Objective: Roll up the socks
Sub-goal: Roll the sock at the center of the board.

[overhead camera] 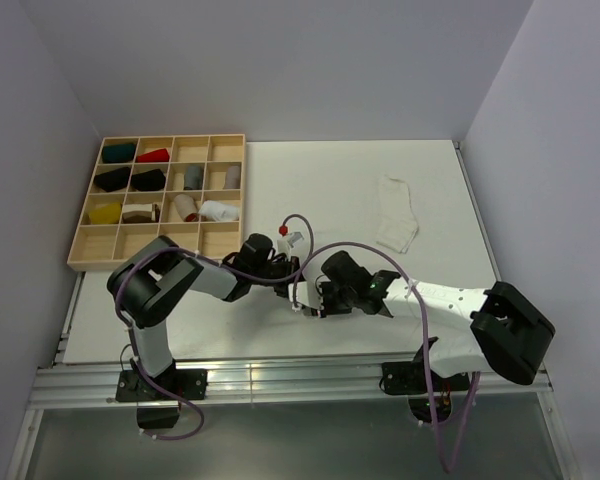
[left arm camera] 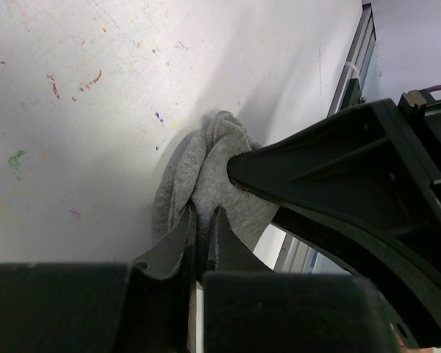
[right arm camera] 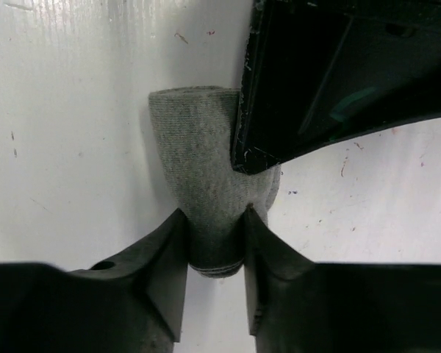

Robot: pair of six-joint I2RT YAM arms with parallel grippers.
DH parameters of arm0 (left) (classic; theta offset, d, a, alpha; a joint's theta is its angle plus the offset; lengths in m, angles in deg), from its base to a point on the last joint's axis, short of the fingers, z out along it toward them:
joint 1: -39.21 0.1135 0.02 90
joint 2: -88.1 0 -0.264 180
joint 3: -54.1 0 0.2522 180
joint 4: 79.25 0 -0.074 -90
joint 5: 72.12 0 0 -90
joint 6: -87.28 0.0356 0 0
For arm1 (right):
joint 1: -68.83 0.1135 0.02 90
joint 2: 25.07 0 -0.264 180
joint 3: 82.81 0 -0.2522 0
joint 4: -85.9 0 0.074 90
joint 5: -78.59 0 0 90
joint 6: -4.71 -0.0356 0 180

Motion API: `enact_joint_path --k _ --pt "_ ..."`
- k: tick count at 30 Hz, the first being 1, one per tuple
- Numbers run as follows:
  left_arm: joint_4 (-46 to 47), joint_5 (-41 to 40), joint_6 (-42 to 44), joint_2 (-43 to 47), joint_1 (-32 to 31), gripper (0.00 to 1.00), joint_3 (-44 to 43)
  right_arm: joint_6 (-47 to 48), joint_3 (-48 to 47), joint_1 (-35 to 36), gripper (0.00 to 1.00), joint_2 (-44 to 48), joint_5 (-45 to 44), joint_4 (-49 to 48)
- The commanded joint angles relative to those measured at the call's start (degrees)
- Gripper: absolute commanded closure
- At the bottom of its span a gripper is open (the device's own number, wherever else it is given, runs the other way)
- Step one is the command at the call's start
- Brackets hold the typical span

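The grey sock [right arm camera: 198, 154] is bunched into a thick roll on the white table, near the front edge between the two arms. My right gripper [right arm camera: 214, 217] has both fingers pressed against the sides of the roll's near end. In the left wrist view, my left gripper [left arm camera: 203, 213] is shut on a fold of the same grey sock [left arm camera: 213, 169], and the right gripper's black finger [left arm camera: 338, 169] lies against the cloth from the right. From above, both grippers [overhead camera: 302, 285] meet and hide this sock. The white sock [overhead camera: 396, 226] lies flat at the right, apart from both grippers.
A wooden compartment tray [overhead camera: 85, 250] at the back left holds several small rolled bundles in red, yellow, green, black, grey and white. The table's front rail [overhead camera: 280, 378] runs under the arm bases. Walls close in on the left, back and right.
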Motion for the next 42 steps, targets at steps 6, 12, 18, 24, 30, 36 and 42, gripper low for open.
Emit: enact_joint_path --k 6,12,18,24,30,36,42 --pt "-7.0 -3.7 1.7 2.2 1.7 0.78 4.4 -0.1 -3.5 0.1 0.78 -4.5 1.4 4.5" --pt "-2.5 -4.9 -1.6 7.9 6.2 0.64 6.4 0.2 -5.2 0.1 0.80 -6.6 1.9 6.5" --pt "0.5 -8.7 -2.6 15.5 7.9 0.59 9.2 0.4 -6.4 0.1 0.81 -9.1 2.5 9.0" --pt "7.3 -19.3 -2.8 34.9 10.1 0.57 19.6 0.6 -10.3 -1.2 0.81 -12.2 5.8 13.8" --pt "-3.5 -31.0 2.7 59.9 9.9 0.50 24.5 2.2 -15.7 -4.0 0.81 -16.8 8.6 19.7" --pt "-14.2 -44.1 10.2 66.1 0.2 0.52 20.8 3.8 -21.0 -7.6 0.81 -22.1 12.0 25.7" --pt "-20.6 -61.9 18.1 60.7 -15.5 0.51 15.1 5.5 -25.9 -10.2 0.81 -26.6 13.9 31.1"
